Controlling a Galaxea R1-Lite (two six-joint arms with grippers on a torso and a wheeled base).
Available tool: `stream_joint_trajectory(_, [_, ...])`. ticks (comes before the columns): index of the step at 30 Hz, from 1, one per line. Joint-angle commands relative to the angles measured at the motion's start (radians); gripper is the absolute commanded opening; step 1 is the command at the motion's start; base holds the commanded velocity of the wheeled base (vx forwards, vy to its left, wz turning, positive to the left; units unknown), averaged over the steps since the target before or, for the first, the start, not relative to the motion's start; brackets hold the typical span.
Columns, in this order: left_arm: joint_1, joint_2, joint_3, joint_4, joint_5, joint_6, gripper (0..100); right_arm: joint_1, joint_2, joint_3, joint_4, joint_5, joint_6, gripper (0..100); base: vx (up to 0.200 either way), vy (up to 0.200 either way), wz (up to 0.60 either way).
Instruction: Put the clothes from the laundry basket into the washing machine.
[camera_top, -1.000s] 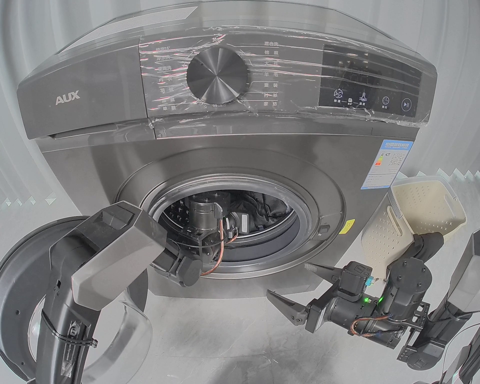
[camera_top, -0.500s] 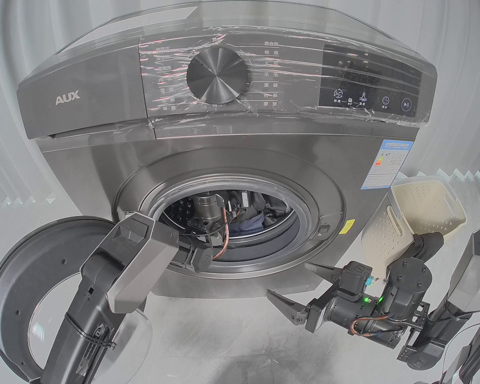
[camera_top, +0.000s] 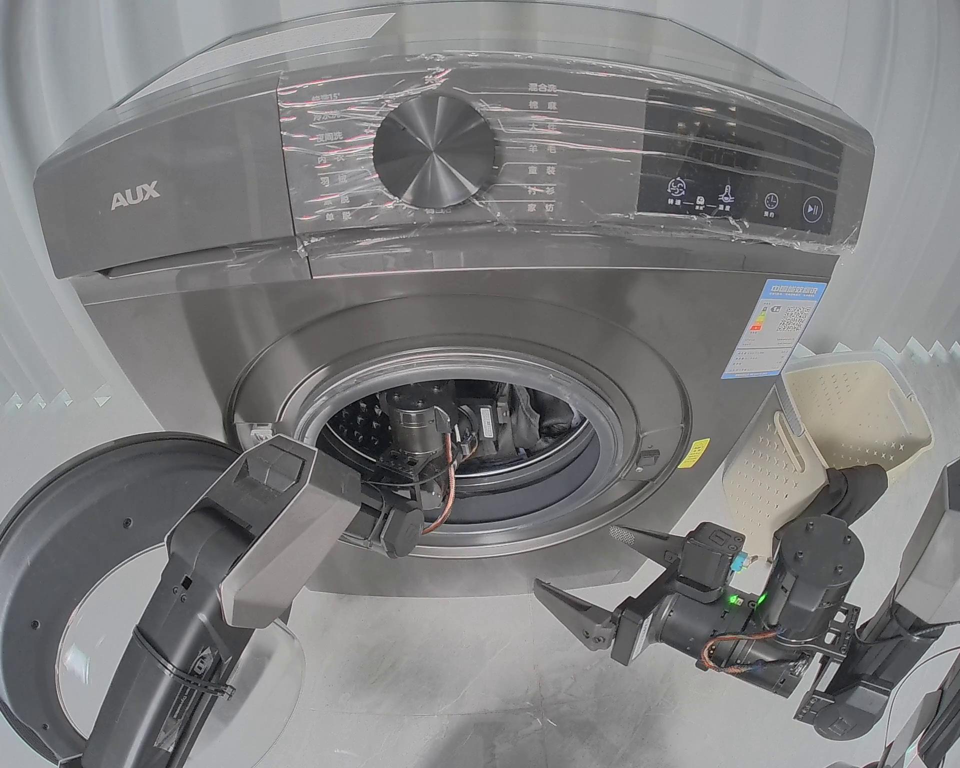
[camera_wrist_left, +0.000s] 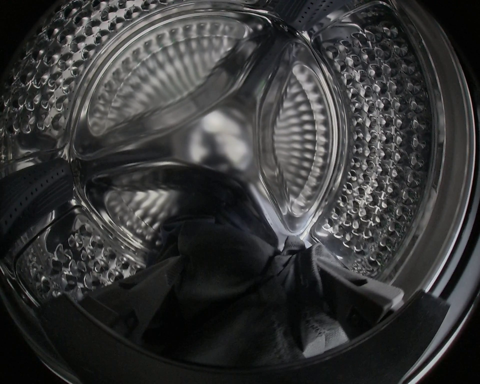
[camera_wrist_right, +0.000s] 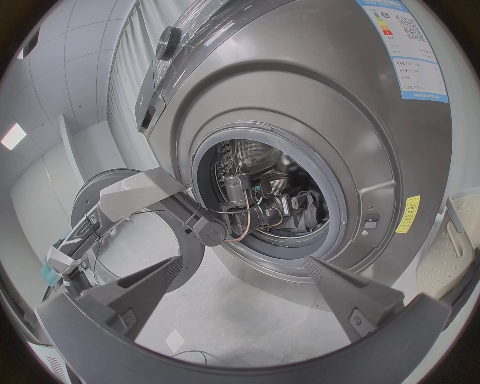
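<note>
Two arms, one working. The left arm (camera_top: 285, 505) is through the washer (camera_top: 180, 340) mouth, with the left gripper (camera_wrist_right: 297, 204) inside the drum (camera_wrist_left: 380, 150), just over the clothes (camera_wrist_left: 235, 280). It has let go.

Right gripper (camera_top: 575, 558) is parked low, near side, right of the mouth. Its fingers are spread with nothing between them.

Clothes are a dark heap on the drum floor, bunched at the near lip. The basket (camera_top: 850, 420) is tipped against the washer's right side, and no clothes are visible on the inner wall it shows.

Step, my read: drop-off, likely the last load.

Next move:
- back the left arm straight out through the mouth
- don't drag cloth over the lip; the heap sits close to it
- door (camera_top: 60, 560) is swung open on the left, so the retract needs to stay off it
- then check the basket for leftovers

View differences:
- left wrist: full drum interior and how the heap lies, plus both left gripper fingers
- head: both arms, basket and door, but the left wrist blocks most of the drum
- right wrist: side-on look at the left gripper in the mouth with grey cloth beside it, plus its own spread fingers (camera_wrist_right: 350, 295)
</note>
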Motion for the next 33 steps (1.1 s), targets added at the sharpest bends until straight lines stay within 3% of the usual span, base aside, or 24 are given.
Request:
stream_joint_trajectory(1, [-0.005, -0.064, 0.111, 0.025, -0.004, -0.011, 100, 0.000, 0.000, -0.001, 0.000, 0.000, 0.000, 100, 0.000, 0.000, 0.00])
stream_joint_trajectory(11, [-0.016, -0.187, 0.236, 0.023, -0.005, -0.011, 100, -0.001, -0.005, -0.006, 0.000, 0.000, 0.000, 100, 0.000, 0.000, 0.00])
stream_joint_trajectory(16, [-0.048, -0.311, 0.444, 0.003, -0.004, -0.001, 100, -0.001, -0.006, -0.007, 0.000, 0.000, 0.000, 100, 0.000, 0.000, 0.00])
stream_joint_trajectory(21, [-0.073, -0.380, 0.565, -0.035, -0.012, 0.001, 100, -0.001, -0.006, -0.007, 0.000, 0.000, 0.000, 100, 0.000, 0.000, 0.00])
stream_joint_trajectory(33, [-0.114, -0.422, 0.711, -0.113, -0.013, 0.015, 100, -0.001, -0.005, -0.006, 0.000, 0.000, 0.002, 100, 0.000, 0.000, 0.00])
